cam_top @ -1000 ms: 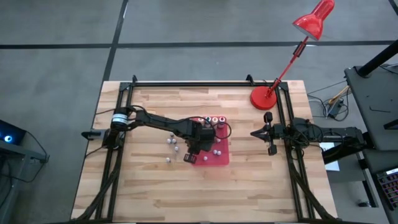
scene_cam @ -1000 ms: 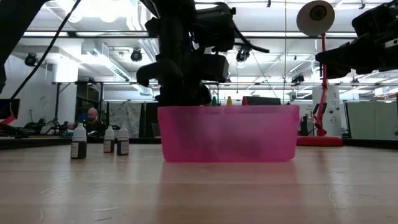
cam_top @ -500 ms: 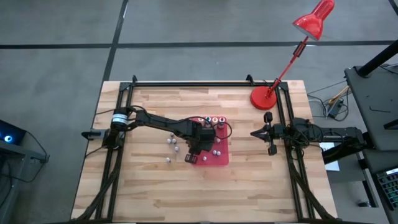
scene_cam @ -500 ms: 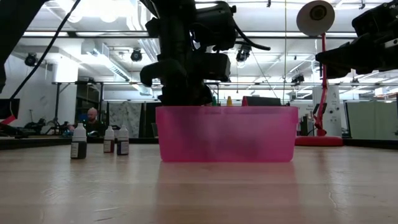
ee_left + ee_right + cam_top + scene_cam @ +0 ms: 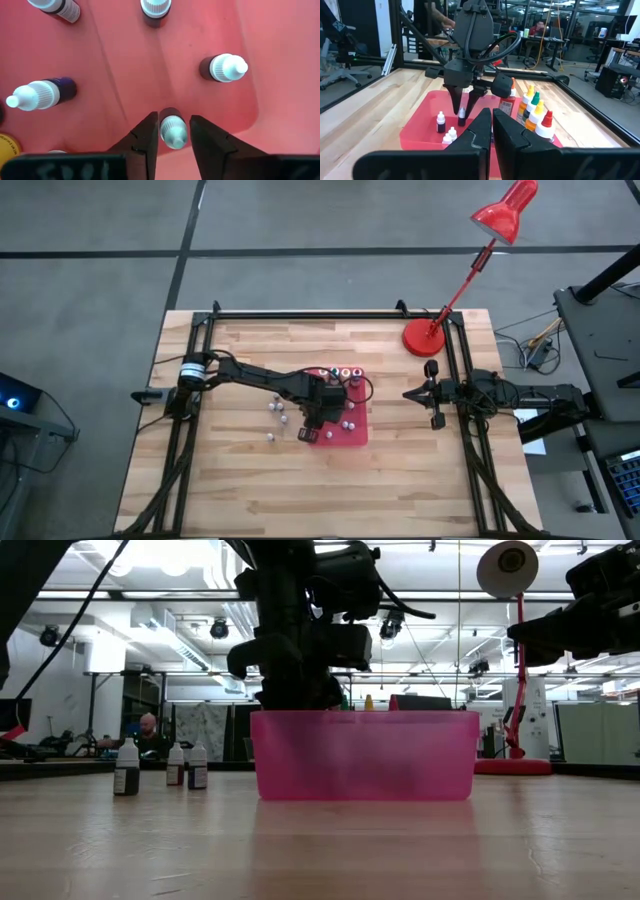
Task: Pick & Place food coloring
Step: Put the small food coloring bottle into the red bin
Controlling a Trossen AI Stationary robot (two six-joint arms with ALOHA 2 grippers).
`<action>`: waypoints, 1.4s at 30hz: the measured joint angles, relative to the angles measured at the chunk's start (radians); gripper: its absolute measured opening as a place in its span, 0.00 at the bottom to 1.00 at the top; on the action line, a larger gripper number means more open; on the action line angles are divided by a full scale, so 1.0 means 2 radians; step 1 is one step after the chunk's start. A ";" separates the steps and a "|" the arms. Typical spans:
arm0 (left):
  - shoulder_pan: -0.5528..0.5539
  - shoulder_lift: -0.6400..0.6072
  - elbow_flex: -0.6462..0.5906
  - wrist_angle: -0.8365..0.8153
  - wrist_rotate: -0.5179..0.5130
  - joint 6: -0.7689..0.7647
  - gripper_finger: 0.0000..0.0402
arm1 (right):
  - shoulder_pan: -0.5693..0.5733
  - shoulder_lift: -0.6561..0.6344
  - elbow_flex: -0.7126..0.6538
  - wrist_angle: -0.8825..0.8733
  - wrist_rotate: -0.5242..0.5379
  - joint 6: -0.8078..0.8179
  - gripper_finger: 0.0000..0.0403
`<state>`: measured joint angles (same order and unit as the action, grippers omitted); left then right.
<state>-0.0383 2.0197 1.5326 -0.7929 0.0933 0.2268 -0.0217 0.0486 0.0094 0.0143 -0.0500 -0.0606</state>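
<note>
The left gripper (image 5: 173, 134) stood directly over an upright bottle (image 5: 173, 131) inside the tray (image 5: 280, 60), its narrowly parted fingers flanking the cap at three and nine o'clock.

Tray (image 5: 356, 436): mid tabletop (image 5: 240, 490), several bottles standing in it (image 5: 222, 68). Left pincer (image 5: 173, 137): inside tray, one bottle (image 5: 173, 130) between its fingers. Loose bottles (image 5: 276, 409): on tabletop left of tray. Lamp (image 5: 424, 338): far right corner. Right pincer (image 5: 410, 394): right of tray.
</note>
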 joint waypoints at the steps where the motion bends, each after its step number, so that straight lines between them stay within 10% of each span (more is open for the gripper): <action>1: 0.000 0.000 0.000 0.000 0.000 0.000 0.22 | 0.000 0.000 0.000 0.000 0.000 0.000 0.02; 42: -0.013 -0.071 0.046 -0.012 0.000 -0.047 0.22 | 0.000 0.000 0.000 0.000 0.000 -0.001 0.02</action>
<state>-0.0651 1.8781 1.6243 -0.8175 0.0925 0.1338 -0.0216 0.0483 0.0093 0.0144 -0.0502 -0.0620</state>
